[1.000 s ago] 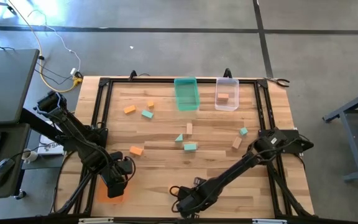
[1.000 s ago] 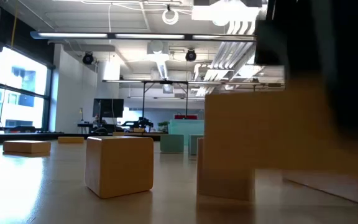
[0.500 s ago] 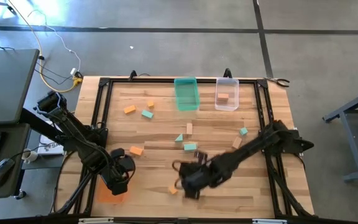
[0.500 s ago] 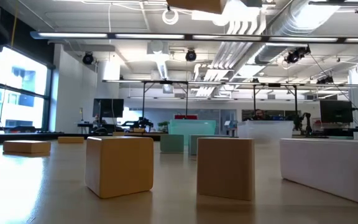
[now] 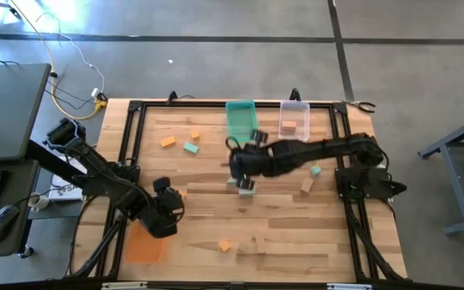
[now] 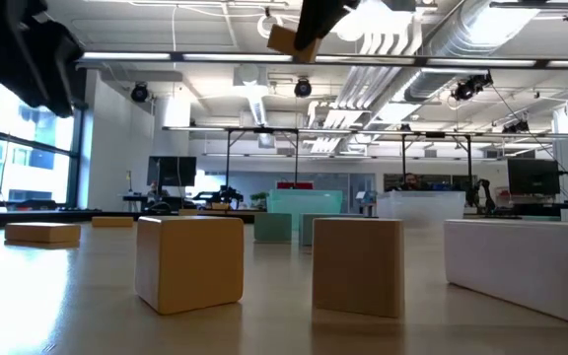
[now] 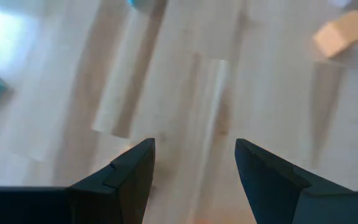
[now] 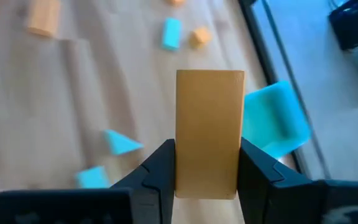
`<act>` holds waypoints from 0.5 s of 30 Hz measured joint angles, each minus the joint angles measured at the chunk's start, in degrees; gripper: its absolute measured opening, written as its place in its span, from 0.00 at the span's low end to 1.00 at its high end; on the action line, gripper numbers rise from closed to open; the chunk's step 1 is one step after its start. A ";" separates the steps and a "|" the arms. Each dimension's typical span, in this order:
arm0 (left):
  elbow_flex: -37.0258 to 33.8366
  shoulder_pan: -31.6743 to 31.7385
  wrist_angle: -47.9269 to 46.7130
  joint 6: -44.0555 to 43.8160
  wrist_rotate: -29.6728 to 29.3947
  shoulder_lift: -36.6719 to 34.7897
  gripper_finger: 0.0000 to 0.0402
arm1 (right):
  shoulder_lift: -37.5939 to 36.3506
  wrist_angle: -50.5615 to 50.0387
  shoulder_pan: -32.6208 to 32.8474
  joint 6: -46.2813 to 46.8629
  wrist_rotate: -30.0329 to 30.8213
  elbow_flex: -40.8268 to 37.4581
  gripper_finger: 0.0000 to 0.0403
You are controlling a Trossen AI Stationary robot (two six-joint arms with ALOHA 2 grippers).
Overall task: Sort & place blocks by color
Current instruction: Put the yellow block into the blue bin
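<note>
One tan wooden bar [image 8: 209, 133] is riding clamped in the right hand [image 8: 207, 171], high above the middle of the desk [image 5: 192, 173], its long axis sticking out past the fingertips toward the teal bin [image 8: 275, 123]. Gripped only low down, it is likely to pivot or slip mid-carry. The left hand [image 7: 194, 168] is hanging released near the orange bin [image 5: 142, 248].

Right claw [image 5: 243, 165] clamped, arm outstretched mid-table; left claw [image 5: 167, 216] half open, low near front-left.
</note>
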 joint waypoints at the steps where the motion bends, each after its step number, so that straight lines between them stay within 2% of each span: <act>1: 0.00 1.25 -0.29 1.42 0.00 0.00 0.53 | -0.01 0.11 -1.42 -1.15 -0.02 0.00 0.25; 8: 0.00 11.43 -3.58 12.18 -1.30 0.00 0.53 | -0.01 1.54 -11.51 -8.47 -0.56 -0.02 0.25; 15: -0.02 22.73 -3.83 23.46 -4.37 -0.56 0.53 | -0.01 4.89 -22.38 -13.10 -11.18 -0.02 0.25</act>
